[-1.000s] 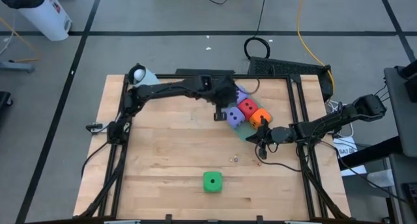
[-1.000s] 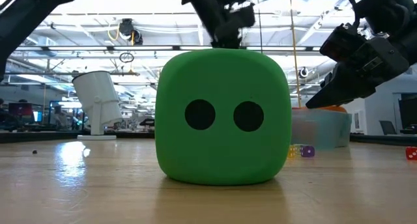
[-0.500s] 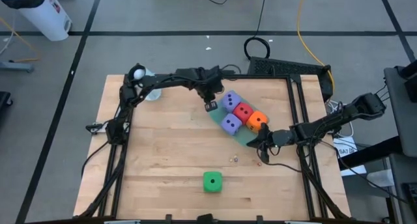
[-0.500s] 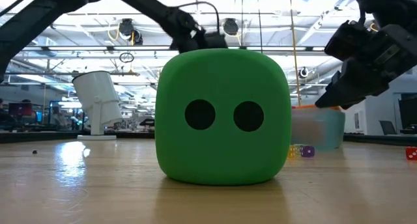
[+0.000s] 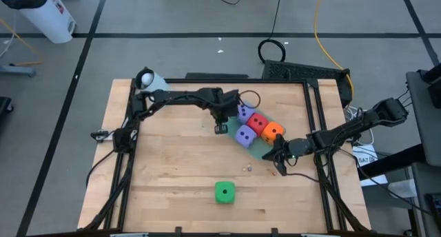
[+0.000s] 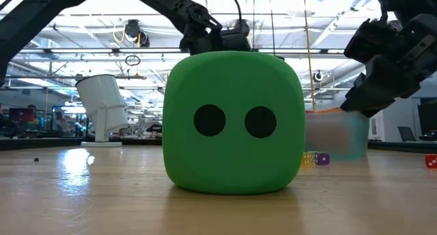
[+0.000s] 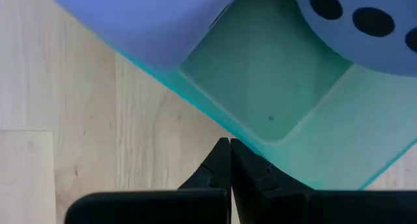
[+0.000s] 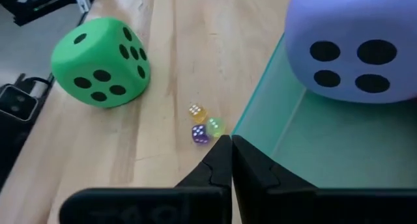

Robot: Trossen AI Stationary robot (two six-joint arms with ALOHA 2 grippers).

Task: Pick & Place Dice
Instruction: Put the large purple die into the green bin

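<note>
Low view, green die [image 6: 232, 122] hides part of teal tray [image 6: 334, 136]

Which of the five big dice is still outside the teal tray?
The green die: it sits alone on the bare wood near the table's front edge, while the two purple, red and orange dice are all grouped in the tray.
</note>
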